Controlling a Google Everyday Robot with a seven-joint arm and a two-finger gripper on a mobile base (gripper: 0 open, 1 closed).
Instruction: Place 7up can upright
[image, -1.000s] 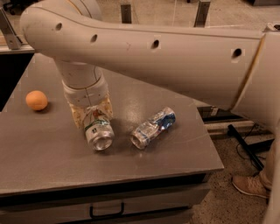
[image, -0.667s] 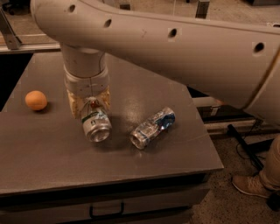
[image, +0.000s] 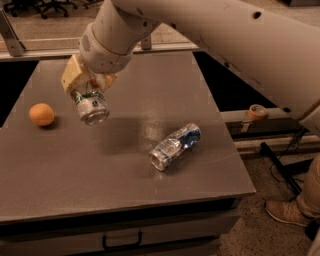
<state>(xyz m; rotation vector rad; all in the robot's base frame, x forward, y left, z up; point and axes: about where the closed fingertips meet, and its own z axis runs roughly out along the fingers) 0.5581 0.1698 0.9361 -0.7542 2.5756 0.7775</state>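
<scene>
End effector (image: 86, 89) is pinching the 7up can (image: 92, 106) tilted, off the surface (image: 125, 170), between the orange (image: 41, 114) and blue can (image: 175, 146), so I've room to stand it up.

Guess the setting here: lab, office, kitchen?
Likely an office-style robot lab: wheeled chair bases behind the grey table, a drawer handle under its top, a tape roll on a ledge beside it. The claw holds the 7up can tilted above the table's left side.
</scene>
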